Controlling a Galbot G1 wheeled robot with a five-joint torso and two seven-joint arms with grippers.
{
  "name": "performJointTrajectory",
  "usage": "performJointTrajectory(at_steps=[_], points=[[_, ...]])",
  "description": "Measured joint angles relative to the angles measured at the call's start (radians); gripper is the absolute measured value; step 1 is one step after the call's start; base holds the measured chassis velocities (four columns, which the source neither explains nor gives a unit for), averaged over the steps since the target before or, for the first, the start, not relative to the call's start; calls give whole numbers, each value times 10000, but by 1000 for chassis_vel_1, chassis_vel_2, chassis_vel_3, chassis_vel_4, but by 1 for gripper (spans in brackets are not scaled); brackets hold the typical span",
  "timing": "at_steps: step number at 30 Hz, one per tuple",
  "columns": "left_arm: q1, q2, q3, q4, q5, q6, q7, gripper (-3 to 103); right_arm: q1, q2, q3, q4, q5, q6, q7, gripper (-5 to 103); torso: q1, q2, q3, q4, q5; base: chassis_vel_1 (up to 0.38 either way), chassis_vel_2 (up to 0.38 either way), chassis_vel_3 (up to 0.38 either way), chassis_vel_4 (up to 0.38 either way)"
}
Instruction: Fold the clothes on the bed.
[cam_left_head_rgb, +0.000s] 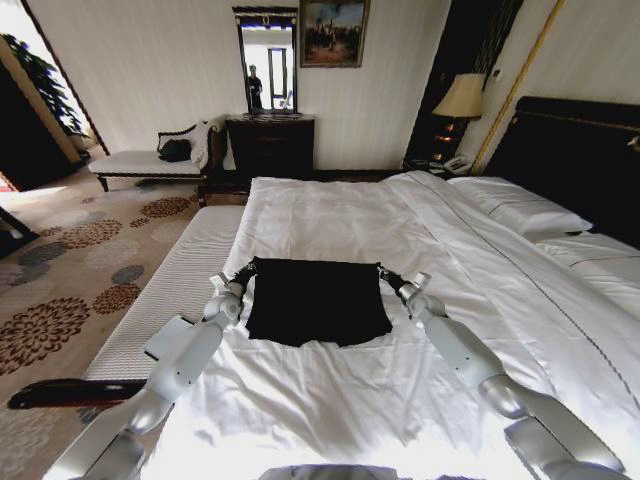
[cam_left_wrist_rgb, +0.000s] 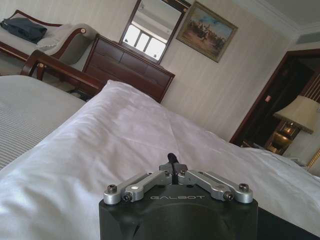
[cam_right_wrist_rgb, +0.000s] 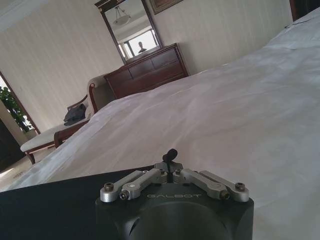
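The shirt hangs over the bed, stretched between your two grippers. Left gripper and right gripper each sit at a far corner, fingers drawn together, apparently pinching the cloth. Judged step: a fold in hand; next move needs both corners carried evenly. Beyond the grippers only duvet; nothing blocks.
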Motion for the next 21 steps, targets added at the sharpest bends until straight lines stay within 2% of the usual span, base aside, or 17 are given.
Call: performJointTrajectory(at_steps=[10, 21], points=[[99, -101, 145, 71, 349, -120, 114, 0, -114, 50, -17, -23, -147, 191, -119, 0, 1, 0, 1, 0, 0, 0, 0, 0, 0], [669, 111, -34, -785, 368, -492, 207, 0, -992, -277, 510, 1155, -889, 697, -270, 0, 0, 0, 0, -1, 0, 0, 0, 0, 0]])
